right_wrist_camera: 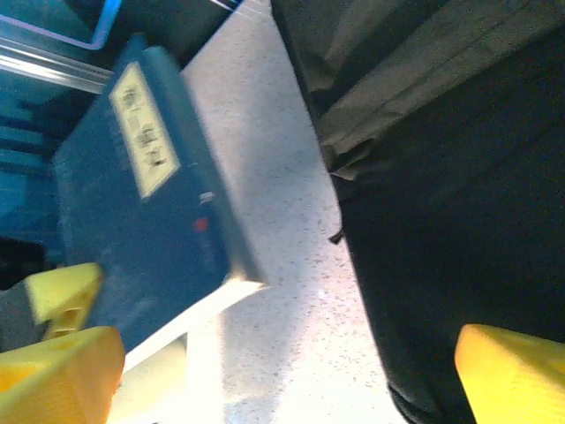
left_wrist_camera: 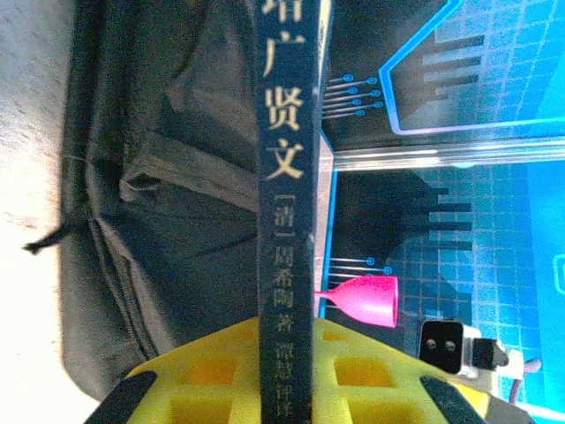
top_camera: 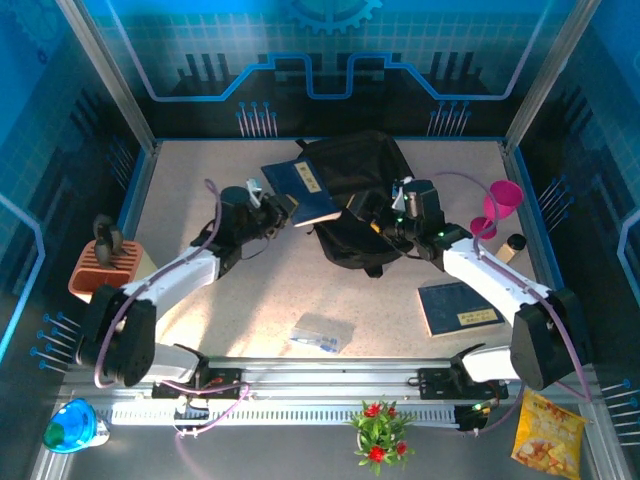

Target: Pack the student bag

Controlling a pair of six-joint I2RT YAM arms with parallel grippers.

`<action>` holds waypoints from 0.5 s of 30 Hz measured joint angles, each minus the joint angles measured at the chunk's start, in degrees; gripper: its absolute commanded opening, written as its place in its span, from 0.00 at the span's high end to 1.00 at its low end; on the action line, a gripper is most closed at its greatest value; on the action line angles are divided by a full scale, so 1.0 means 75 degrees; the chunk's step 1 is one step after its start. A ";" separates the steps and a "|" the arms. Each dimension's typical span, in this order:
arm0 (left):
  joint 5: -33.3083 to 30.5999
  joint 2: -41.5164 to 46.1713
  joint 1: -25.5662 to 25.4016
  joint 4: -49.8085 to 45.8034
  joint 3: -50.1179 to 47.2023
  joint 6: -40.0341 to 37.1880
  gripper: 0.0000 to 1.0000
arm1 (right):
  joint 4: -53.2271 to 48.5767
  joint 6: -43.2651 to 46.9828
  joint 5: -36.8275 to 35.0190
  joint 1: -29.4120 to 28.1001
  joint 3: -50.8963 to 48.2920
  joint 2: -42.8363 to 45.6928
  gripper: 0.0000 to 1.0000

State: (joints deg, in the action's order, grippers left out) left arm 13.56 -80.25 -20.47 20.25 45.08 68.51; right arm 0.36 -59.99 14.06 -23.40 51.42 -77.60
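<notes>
**Top view.** The student bag [top_camera: 352,190] lies on the far middle of the table [top_camera: 260,290], well apart from the arm bases. The left gripper [top_camera: 281,210] reaches in from the left and is clamped on a dark-blue book [top_camera: 303,186], which hangs at the bag's left edge and overlaps it. The right gripper [top_camera: 368,213] sits at the bag's near right side. A second dark-blue book [top_camera: 458,306] lies flat to the near right, a clear plastic case [top_camera: 322,332] near the middle, and a pink cup [top_camera: 503,200] at the far right.

**Left wrist view.** The book's spine [left_wrist_camera: 287,221], printed with pale characters, stands between the yellow fingers [left_wrist_camera: 203,375], gripped on both sides. The black bag [left_wrist_camera: 168,194] lies just behind it.

**Right wrist view.** The yellow fingers [right_wrist_camera: 53,375] are spread wide, with nothing between them but bare table and the bag's [right_wrist_camera: 441,177] edge. The right finger overlaps the fabric; whether it touches cannot be told. The held book [right_wrist_camera: 150,212] is tilted at the left.
</notes>
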 measured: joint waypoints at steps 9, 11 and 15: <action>-0.0898 -0.1058 -0.1017 0.1521 0.0329 0.0973 0.88 | 0.2273 -0.1719 0.0562 0.0029 -0.0991 -0.0233 0.05; -0.1037 -0.1058 -0.1072 0.1719 0.0329 0.1075 0.88 | 0.2699 -0.2130 0.0565 0.0029 -0.1157 -0.0364 0.08; -0.1212 -0.1058 -0.1125 0.1973 0.0356 0.1224 0.88 | 0.3678 -0.2885 0.0565 0.0026 -0.1212 -0.0836 0.16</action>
State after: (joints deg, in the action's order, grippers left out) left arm 4.47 -88.18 -28.91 35.05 47.75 77.69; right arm 27.94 -81.62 18.31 -23.20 42.33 -83.88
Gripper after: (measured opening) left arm 0.128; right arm 0.863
